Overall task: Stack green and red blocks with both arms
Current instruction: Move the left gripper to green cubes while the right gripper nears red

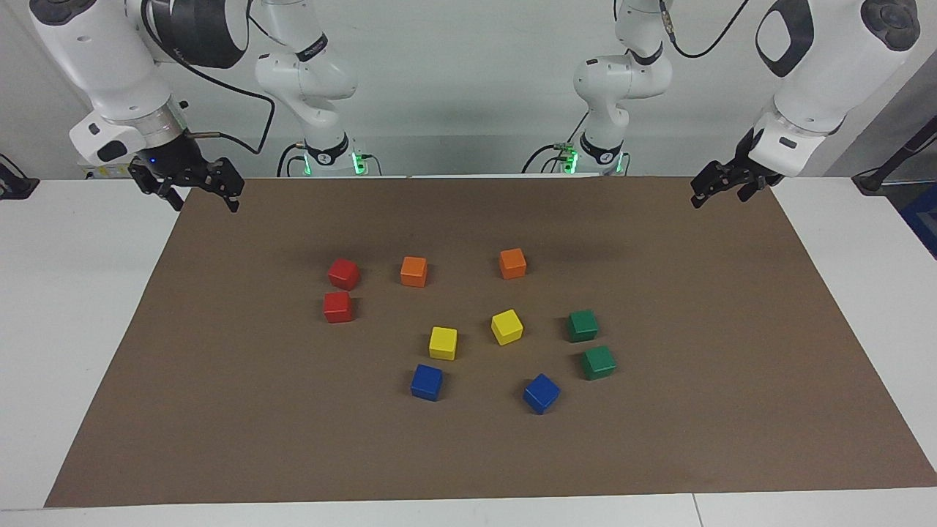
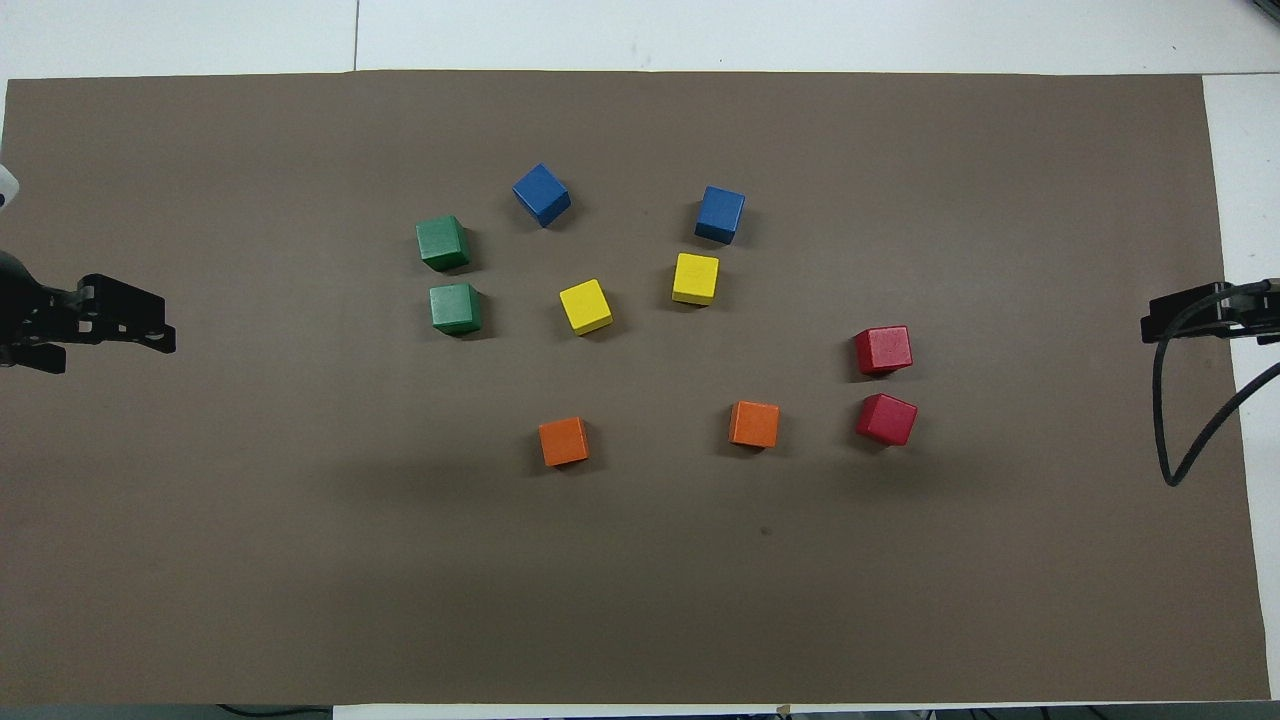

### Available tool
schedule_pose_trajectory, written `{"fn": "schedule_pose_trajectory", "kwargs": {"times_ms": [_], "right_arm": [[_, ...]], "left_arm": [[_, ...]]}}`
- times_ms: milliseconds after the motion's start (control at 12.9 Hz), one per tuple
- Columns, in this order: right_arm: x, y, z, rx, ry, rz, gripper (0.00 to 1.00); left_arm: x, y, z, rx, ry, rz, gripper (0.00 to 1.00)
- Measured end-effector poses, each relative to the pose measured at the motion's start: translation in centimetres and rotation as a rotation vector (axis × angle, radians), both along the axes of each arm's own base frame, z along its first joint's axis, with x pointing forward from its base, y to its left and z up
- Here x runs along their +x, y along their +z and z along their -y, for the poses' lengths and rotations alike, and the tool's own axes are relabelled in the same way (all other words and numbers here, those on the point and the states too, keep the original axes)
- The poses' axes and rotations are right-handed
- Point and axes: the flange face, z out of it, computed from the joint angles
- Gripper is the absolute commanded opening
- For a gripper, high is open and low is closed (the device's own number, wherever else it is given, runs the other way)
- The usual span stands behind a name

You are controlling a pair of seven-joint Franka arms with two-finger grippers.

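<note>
Two green blocks (image 1: 583,326) (image 1: 599,361) sit side by side on the brown mat toward the left arm's end; they also show in the overhead view (image 2: 455,308) (image 2: 443,243). Two red blocks (image 1: 343,274) (image 1: 338,307) sit close together toward the right arm's end, and show in the overhead view too (image 2: 886,419) (image 2: 883,350). All lie flat and apart from each other. My left gripper (image 1: 719,196) (image 2: 120,330) hangs open and empty over the mat's edge at its own end. My right gripper (image 1: 205,199) (image 2: 1190,318) hangs open and empty over the mat's edge at its end.
Two orange cubes (image 1: 413,271) (image 1: 512,263) lie nearest the robots. Two yellow cubes (image 1: 443,342) (image 1: 506,326) lie in the middle between the reds and greens. Two blue cubes (image 1: 427,382) (image 1: 541,393) lie farthest. White table (image 1: 73,293) surrounds the mat.
</note>
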Motion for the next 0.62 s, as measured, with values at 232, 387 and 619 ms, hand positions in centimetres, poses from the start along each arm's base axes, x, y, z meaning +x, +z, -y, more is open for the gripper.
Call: {"fn": "schedule_pose_trajectory", "kwargs": {"times_ms": [232, 387, 619], "right_arm": [[0.0, 0.0, 0.0, 0.0, 0.0, 0.0, 1.0], [0.0, -0.1, 0.0, 0.0, 0.0, -0.002, 1.0], [-0.2, -1.2, -0.4, 0.002, -0.017, -0.022, 1.0]], "left_arm": [[0.0, 0.0, 0.0, -0.001, 0.0, 0.0, 1.0], [0.1, 0.0, 0.3, -0.003, -0.002, 0.009, 1.0], [0.7, -0.6, 2.5, -0.002, 0.043, 0.066, 1.0]]}}
